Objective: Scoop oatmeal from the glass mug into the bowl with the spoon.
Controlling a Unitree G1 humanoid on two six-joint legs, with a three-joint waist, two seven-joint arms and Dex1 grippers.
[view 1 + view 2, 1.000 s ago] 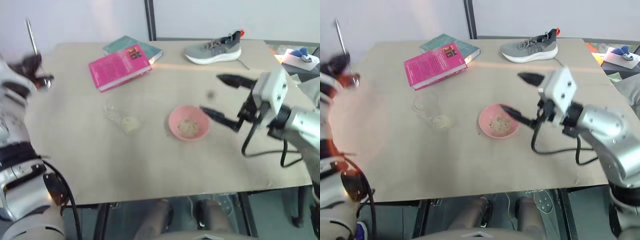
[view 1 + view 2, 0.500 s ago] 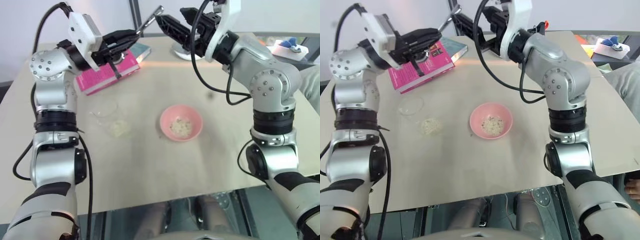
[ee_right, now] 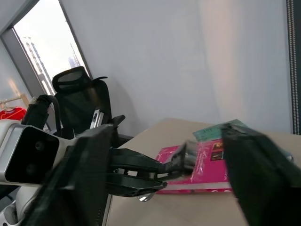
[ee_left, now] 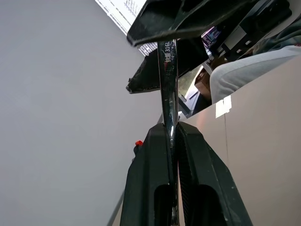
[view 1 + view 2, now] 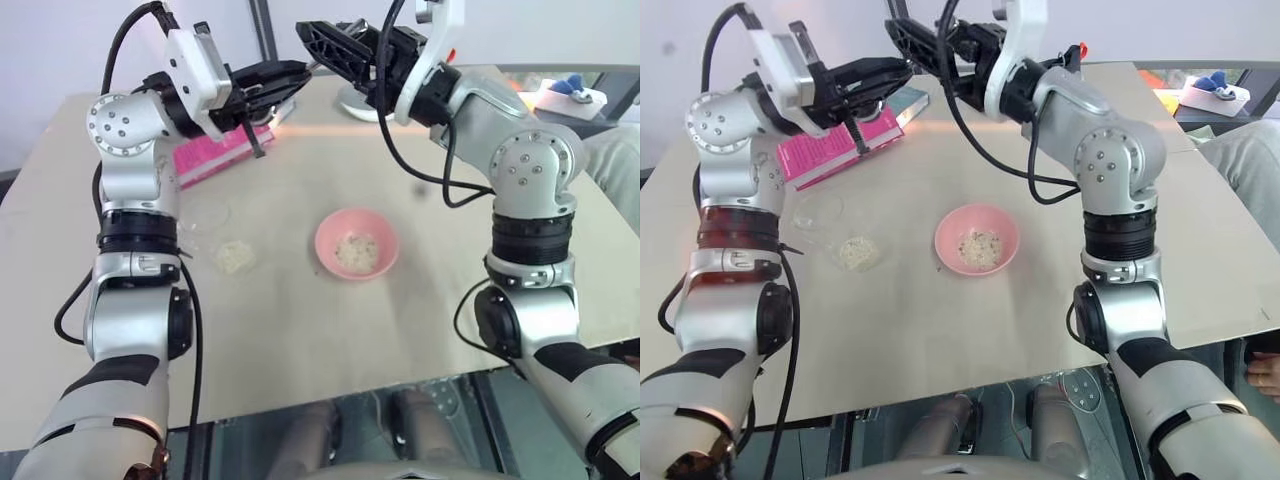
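The left gripper (image 5: 285, 76) is clamped tight on the spoon (image 4: 168, 80), held high above the desk (image 5: 300, 330). The right gripper (image 5: 318, 42), fingers spread around the spoon's far end without closing on it, meets it there. Below, the pink bowl (image 5: 357, 245) holds oatmeal (image 5: 356, 251). More oatmeal lies in the glass mug (image 5: 818, 212), near a pink book (image 5: 830, 150).

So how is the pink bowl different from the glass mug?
The pink bowl is solid pink, so you cannot see through it. The glass mug is clear and see-through. The bowl is wide and shallow, while the mug is narrower and taller. Both stand on the table, and both have oatmeal in them.
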